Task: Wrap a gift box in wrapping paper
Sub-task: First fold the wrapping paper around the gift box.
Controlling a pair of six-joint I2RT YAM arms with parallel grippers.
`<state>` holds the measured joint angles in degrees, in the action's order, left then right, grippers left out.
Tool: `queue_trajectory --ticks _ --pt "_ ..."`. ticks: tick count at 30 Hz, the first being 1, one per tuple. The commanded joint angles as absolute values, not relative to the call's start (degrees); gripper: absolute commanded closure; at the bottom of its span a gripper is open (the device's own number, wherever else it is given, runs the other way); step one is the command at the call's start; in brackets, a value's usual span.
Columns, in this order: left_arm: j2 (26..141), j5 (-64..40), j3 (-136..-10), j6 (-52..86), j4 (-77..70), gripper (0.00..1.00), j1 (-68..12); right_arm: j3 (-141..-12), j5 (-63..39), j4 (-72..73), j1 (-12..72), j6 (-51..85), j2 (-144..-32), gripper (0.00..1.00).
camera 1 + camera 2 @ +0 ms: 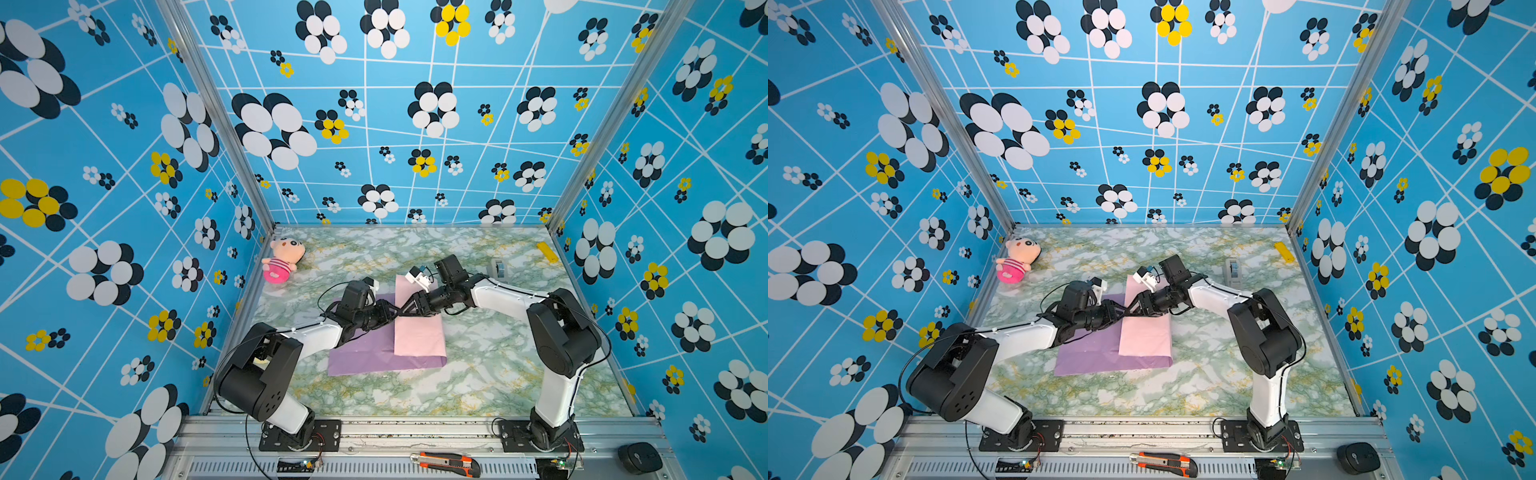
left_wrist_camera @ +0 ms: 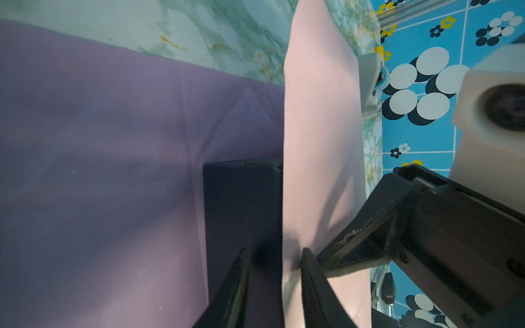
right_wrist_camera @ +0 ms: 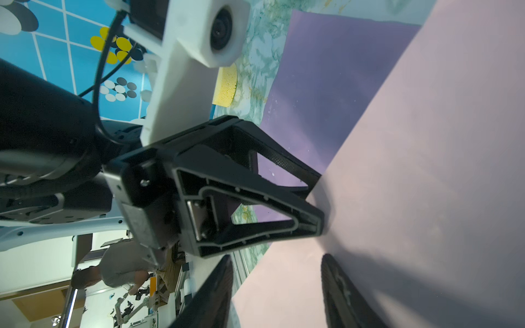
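The wrapping paper (image 1: pixel 361 353) lies flat in the middle of the marbled table (image 1: pixel 478 374), lilac face up on its left part. It looks thin, light and creased, so I judge it will bend at a touch, slide on the smooth top and tear if tugged. It is best taken by an edge close to a fold, not by the middle. Next comes the left gripper (image 2: pixel 274 252), its jaws apart and astride the top of the gift box (image 2: pixel 241 204) and the rim of the pink flap (image 2: pixel 321 142); I cannot tell whether they clamp anything. The box, hidden under arms and paper in both top views, stands on the sheet right at that fold. It looks stiff, matte and light, easy to shove aside, so it is best steadied by its flat sides. The flap, the sheet's pale underside, is drawn over part of the box and lies to the right. Over it hangs the right gripper (image 3: pixel 277 257), jaws spread, nothing pinched. The grey tape dispenser (image 1: pixel 500 268) stands well apart beyond.
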<state>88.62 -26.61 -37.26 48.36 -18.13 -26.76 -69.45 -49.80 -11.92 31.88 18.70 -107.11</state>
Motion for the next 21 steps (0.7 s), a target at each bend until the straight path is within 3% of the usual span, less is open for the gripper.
queue_trajectory --ticks 1,8,15,21 --pt "89.7 -25.6 -37.2 46.6 -16.7 0.69 -27.0 -69.8 -40.9 -16.6 30.3 19.6 -101.6 0.42" --pt "89.8 -25.5 -36.6 46.4 -16.9 0.69 -27.0 -66.0 -25.8 -30.6 22.1 25.0 -91.4 0.33" --pt "90.1 -25.8 -36.4 46.5 -17.6 0.68 -27.0 -64.1 -30.0 -31.6 21.7 25.4 -96.4 0.27" --pt "89.6 -25.9 -36.5 46.5 -17.3 0.68 -27.1 -69.4 -30.3 -31.5 25.7 25.3 -102.0 0.29"
